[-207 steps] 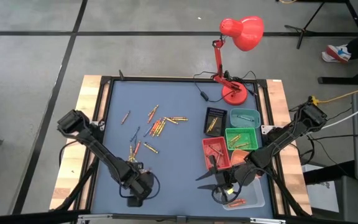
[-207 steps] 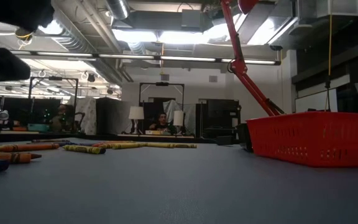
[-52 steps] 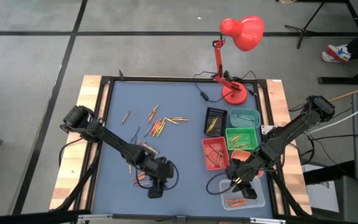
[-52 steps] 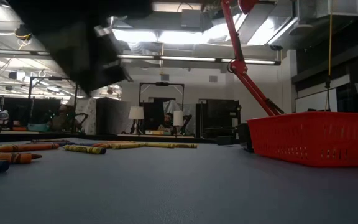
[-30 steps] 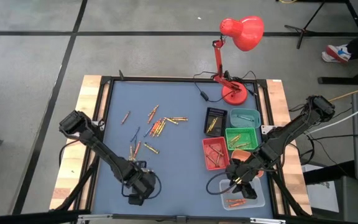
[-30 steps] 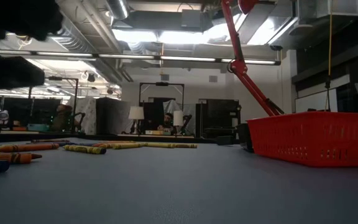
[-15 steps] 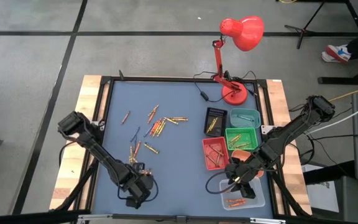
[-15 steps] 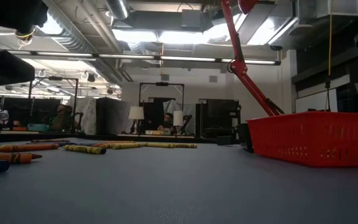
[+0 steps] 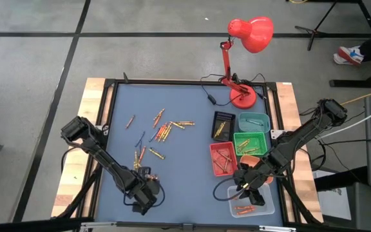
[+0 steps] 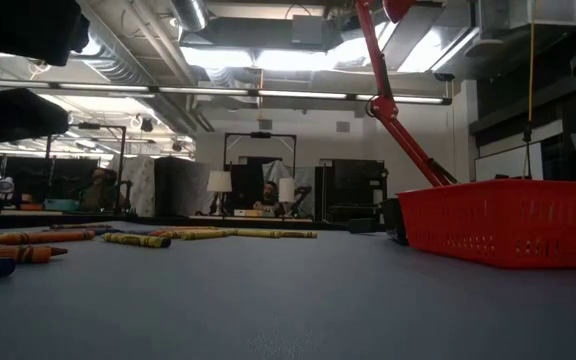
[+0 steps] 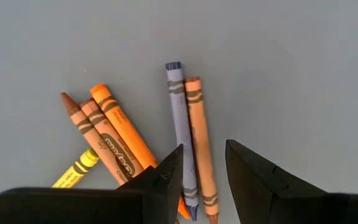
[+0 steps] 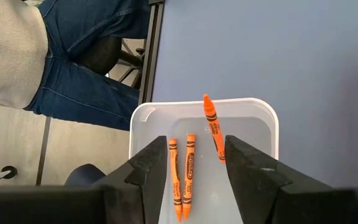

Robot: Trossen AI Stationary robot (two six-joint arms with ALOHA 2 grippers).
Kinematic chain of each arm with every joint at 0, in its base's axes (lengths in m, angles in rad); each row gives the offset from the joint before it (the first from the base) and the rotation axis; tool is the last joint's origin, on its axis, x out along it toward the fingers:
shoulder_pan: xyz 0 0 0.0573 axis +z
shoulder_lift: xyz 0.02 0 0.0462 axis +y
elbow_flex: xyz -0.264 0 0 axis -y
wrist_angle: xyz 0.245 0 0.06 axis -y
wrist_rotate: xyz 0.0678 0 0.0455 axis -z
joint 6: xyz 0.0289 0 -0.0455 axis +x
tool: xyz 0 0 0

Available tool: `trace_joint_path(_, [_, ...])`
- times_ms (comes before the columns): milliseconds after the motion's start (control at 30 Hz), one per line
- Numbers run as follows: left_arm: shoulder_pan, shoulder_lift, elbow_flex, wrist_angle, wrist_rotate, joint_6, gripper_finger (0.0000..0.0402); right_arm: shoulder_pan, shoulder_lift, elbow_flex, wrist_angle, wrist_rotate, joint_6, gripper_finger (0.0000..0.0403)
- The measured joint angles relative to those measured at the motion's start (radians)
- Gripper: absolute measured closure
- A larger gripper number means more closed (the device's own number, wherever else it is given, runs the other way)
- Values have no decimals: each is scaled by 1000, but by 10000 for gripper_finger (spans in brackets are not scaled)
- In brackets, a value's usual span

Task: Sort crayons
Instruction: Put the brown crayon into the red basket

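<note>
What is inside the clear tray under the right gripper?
The clear tray holds three orange crayons: two side by side, one apart and angled. The open right gripper hangs above it; its fingers hide the tray's near part.

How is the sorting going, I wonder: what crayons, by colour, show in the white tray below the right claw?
orange crayons: 3
Other colours: 0
Total showing in the white tray: 3
</note>
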Motion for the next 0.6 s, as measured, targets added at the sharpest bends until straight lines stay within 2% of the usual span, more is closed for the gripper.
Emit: trace_joint_path(600, [-2, 0, 0, 24, -11, 1, 298, 0, 0, 0, 0, 0, 0, 244])
